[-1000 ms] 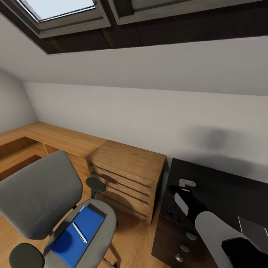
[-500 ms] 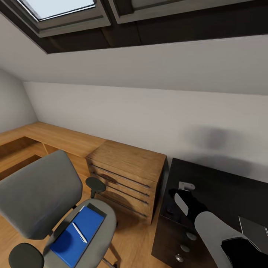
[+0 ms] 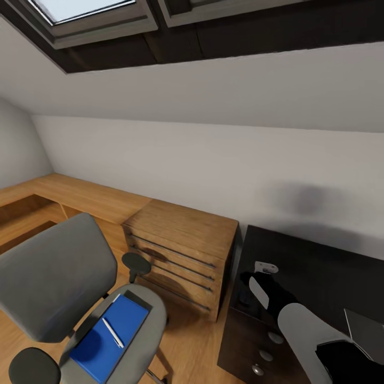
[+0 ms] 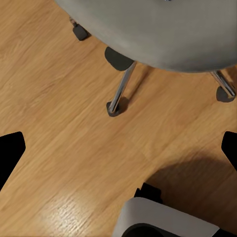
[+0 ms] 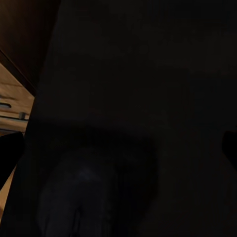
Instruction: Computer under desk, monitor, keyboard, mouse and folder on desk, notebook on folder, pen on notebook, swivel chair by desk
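Note:
The grey swivel chair stands at the lower left of the head view, with the blue folder lying on its seat. A whitish pen rests on the folder. At the right is the black desk, and a grey notebook lies near its front right. My right arm reaches over the desk's left end. The right gripper is open above the dark desk top. My left gripper is open over the wooden floor beside the chair's chrome base.
A light wooden dresser stands between chair and desk, against the sloped white wall. A low wooden ledge runs along the left. The desk's silver-knobbed drawers face the floor gap. Skylights are overhead.
The head view has shifted slightly. My right wrist has dropped a little toward the desk top. Chair, folder and pen have kept their places.

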